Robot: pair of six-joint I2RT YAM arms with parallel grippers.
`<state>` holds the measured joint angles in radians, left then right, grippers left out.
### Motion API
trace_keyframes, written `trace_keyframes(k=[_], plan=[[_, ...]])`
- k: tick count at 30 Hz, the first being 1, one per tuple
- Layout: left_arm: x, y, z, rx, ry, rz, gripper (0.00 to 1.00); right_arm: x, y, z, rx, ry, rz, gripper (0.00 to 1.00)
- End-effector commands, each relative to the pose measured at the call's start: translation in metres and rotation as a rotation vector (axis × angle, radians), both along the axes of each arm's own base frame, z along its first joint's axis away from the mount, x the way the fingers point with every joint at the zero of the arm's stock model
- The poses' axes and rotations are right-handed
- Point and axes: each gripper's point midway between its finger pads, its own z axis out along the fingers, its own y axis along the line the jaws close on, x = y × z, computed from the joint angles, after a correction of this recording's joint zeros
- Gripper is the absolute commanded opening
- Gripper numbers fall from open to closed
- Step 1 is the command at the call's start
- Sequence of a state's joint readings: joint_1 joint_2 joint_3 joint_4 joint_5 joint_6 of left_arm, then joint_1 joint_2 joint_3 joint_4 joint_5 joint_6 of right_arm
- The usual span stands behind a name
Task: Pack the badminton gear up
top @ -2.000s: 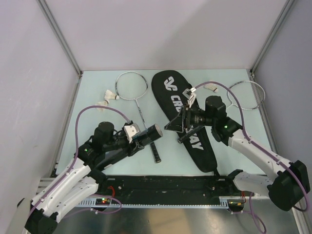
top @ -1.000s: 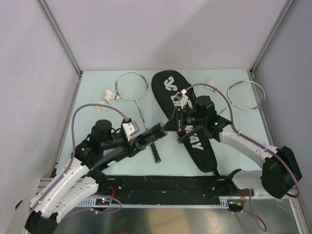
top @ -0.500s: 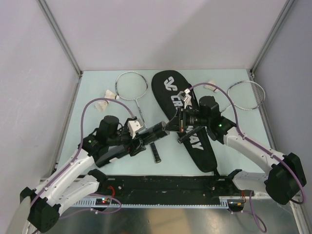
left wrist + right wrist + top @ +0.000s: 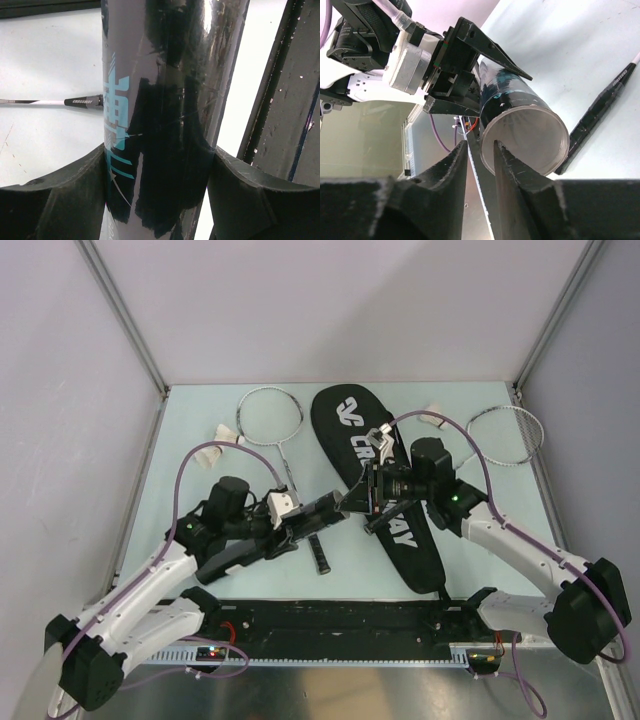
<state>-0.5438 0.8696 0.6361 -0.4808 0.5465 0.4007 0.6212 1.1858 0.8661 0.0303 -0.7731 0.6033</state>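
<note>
Grippers meeting at the black tube point(image 4: 322, 510)
Left gripper point(image 4: 300, 522) is clenching it, mouth toward 2 o'clock; right gripper point(image 4: 480, 149), slightly parted, is straddling its rim.

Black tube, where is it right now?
In the top view the black tube is near the table's centre, clamped in the left gripper. Its open end points at the right gripper, just left of the CROSSWAY bag.

Pale green table point(image 4: 350, 580): black racquet-shaped bag point(image 4: 345, 418) at centre; thin silver racquet point(image 4: 270, 417) toward far-left corner; second silver racquet point(image 4: 505, 433) at far-right corner; white feather shuttlecocks point(image 4: 228, 435) beside each.
</note>
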Motion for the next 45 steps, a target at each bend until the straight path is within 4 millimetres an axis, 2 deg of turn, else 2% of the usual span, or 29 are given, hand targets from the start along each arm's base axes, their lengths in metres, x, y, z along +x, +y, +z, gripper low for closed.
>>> trace_keyframes(k=[1,4,6,7,8,9,10,12,15,20,32,36,40,45], plan=[[0.001,-0.005,0.019,-0.044,-0.059,-0.026,0.44,-0.007,-0.005,0.012,0.031,-0.058,0.042,0.37],[0.0,-0.004,0.019,-0.046,-0.066,-0.027,0.42,-0.012,-0.007,0.001,0.024,-0.048,0.062,0.42],[0.0,-0.004,0.02,-0.047,-0.071,-0.029,0.41,-0.013,-0.008,-0.004,0.017,-0.044,0.067,0.39],[0.0,-0.004,0.02,-0.048,-0.073,-0.03,0.41,-0.013,-0.009,-0.005,0.016,-0.044,0.067,0.35],[0.0,-0.004,0.02,-0.046,-0.074,-0.031,0.41,-0.012,-0.009,-0.005,0.016,-0.042,0.066,0.26],[0.001,-0.004,0.02,-0.046,-0.076,-0.031,0.4,-0.012,-0.01,-0.004,0.02,-0.044,0.066,0.13],[0.001,-0.003,0.02,-0.043,-0.078,-0.027,0.39,-0.011,-0.011,-0.002,0.027,-0.046,0.064,0.07],[0.004,-0.001,0.018,-0.028,-0.089,-0.017,0.34,-0.01,-0.015,0.003,0.044,-0.053,0.058,0.02],[0.007,0.005,0.011,0.001,-0.099,0.01,0.27,-0.006,-0.025,0.015,0.069,-0.073,0.036,0.0],[0.009,0.009,0.007,0.017,-0.104,0.029,0.25,-0.004,-0.041,0.031,0.098,-0.116,0.013,0.0],[0.013,0.013,0.005,0.04,-0.116,0.056,0.24,-0.004,-0.055,0.035,0.092,-0.151,-0.019,0.0],[0.014,0.012,0.01,0.027,-0.119,0.057,0.26,0.002,-0.059,0.03,0.065,-0.142,-0.069,0.0],[0.022,0.019,0.019,0.036,-0.162,0.117,0.26,0.021,-0.066,0.013,-0.005,-0.09,-0.203,0.0],[0.049,0.051,0.044,0.077,-0.307,0.34,0.29,0.039,-0.061,-0.012,-0.081,-0.048,-0.286,0.0]])
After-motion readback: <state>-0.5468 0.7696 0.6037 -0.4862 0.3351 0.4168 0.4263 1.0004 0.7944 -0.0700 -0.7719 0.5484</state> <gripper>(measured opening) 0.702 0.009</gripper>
